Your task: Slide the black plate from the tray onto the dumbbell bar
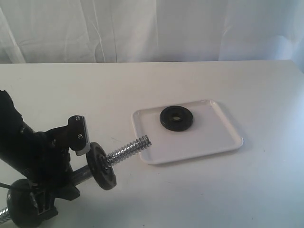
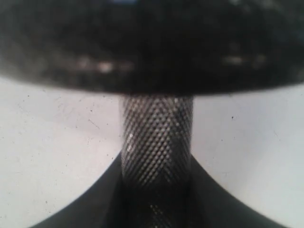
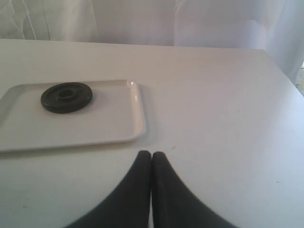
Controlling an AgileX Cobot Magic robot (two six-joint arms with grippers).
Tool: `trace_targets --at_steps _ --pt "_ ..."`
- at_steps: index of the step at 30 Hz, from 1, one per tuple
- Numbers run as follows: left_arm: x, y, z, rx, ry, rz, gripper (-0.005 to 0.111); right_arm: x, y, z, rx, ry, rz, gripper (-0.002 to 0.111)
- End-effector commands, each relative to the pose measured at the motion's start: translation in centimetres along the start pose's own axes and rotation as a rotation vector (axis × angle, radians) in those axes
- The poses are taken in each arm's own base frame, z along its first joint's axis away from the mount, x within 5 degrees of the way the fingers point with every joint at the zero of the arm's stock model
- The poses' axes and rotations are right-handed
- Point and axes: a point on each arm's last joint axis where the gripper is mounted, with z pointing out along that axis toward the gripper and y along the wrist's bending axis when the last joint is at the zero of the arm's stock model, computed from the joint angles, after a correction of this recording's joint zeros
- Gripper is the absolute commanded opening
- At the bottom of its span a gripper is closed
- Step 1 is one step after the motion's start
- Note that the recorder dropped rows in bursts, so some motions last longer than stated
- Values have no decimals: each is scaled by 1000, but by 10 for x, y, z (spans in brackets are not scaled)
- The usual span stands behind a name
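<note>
In the exterior view, the left claw [image 1: 78, 161] was clamped on the dumbbell bar [image 1: 129, 150], whose threaded end stuck out beyond it toward the tray [image 1: 218, 142]. A black disc [image 1: 102, 166] sat on the bar just past the claw's fingers. The black plate [image 1: 176, 118] lay flat in the tray, well ahead of the claw and apart from the bar's tip.

In the left wrist view, the knurled bar [image 2: 156, 142] ran out between the fingers [image 2: 80, 216] to the blurred disc [image 2: 152, 47] close in front.

In the right wrist view, the right claw [image 3: 151, 164] was closed, tips touching and gripping nothing. The tray [image 3: 118, 135] lay ahead of it on the white table [image 3: 223, 118], with the plate [image 3: 66, 97] toward the tray's far part.
</note>
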Motion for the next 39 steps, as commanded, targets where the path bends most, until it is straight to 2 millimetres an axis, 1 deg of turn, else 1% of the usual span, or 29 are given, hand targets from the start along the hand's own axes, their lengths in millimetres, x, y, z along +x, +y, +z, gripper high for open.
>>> trace_targets --at_steps 1,10,11,12,13,14,17,18,19,20,21,22,23,24,25,26,27,28,29,30,31,32,33,34,36,37,39 --pt "-15 -2 -21 -38 -103 -18 0 -1 0 0 -3 -17 -7 0" --pt "-15 -1 -21 -48 -108 -20 0 -3 0 0 -2 -39 -2 0" --pt "-15 -1 -21 -48 -108 -20 0 -5 0 0 -7 -65 46 0" --pt "-15 -1 -21 -48 -108 -20 0 -9 1 -1 -20 -107 126 0" --pt "-15 -1 -21 -48 -108 -20 0 -14 2 -1 -45 -157 278 0" --pt "-15 -1 -21 -48 -108 -20 0 -18 2 -2 -61 -204 370 0" --pt "-15 -1 -21 -48 -108 -20 0 -40 -6 -10 -56 -470 497 0" --pt "-15 -1 -21 -48 -108 -20 0 -48 -9 -15 -50 -587 518 0" --pt "-15 -1 -21 -48 -108 -20 0 -53 -11 -18 -43 -652 518 0" --pt "-15 -1 -21 -48 -108 -20 0 -61 -15 -26 -48 -778 557 0" --pt "-15 -1 -21 -48 -108 -20 0 -65 -16 -30 -71 -844 619 0" --pt "-15 -1 -21 -48 -108 -20 0 -67 -20 -34 -92 -901 716 0" --pt "-15 -1 -21 -48 -108 -20 0 -65 -20 -31 -91 -873 750 0" --pt "-15 -1 -21 -48 -108 -20 0 -70 -18 -24 -78 -791 737 0" --pt "-15 -1 -21 -48 -108 -20 0 -83 -12 -16 -76 -687 644 0" --pt "-15 -1 -21 -48 -108 -20 0 -93 -8 -11 -73 -610 553 0" --pt "-15 -1 -21 -48 -108 -20 0 -112 -1 3 -58 -449 374 0" --pt "-15 -1 -21 -48 -108 -20 0 -124 1 13 -45 -381 272 0" --pt "-15 -1 -21 -48 -108 -20 0 -144 4 37 -32 -252 146 0" --pt "-15 -1 -21 -48 -108 -20 0 -154 5 52 -26 -163 140 0" --pt "-15 -1 -21 -48 -108 -20 0 -171 9 81 -21 2 150 0" --pt "-15 -1 -21 -47 -108 -20 0 -177 14 97 -23 100 157 0" --pt "-15 -1 -21 -47 -108 -22 0 -181 27 129 -55 282 97 0" --pt "-15 -1 -21 -45 -111 -27 0 -183 36 141 -90 341 24 0" --pt "-16 -2 -21 -44 -115 -32 0 -187 62 166 -225 466 -169 0" --pt "-16 -2 -21 -44 -115 -32 0 -192 73 174 -284 485 -217 0" --pt "-16 -2 -21 -44 -115 -32 0 -192 96 195 -364 540 -253 0"
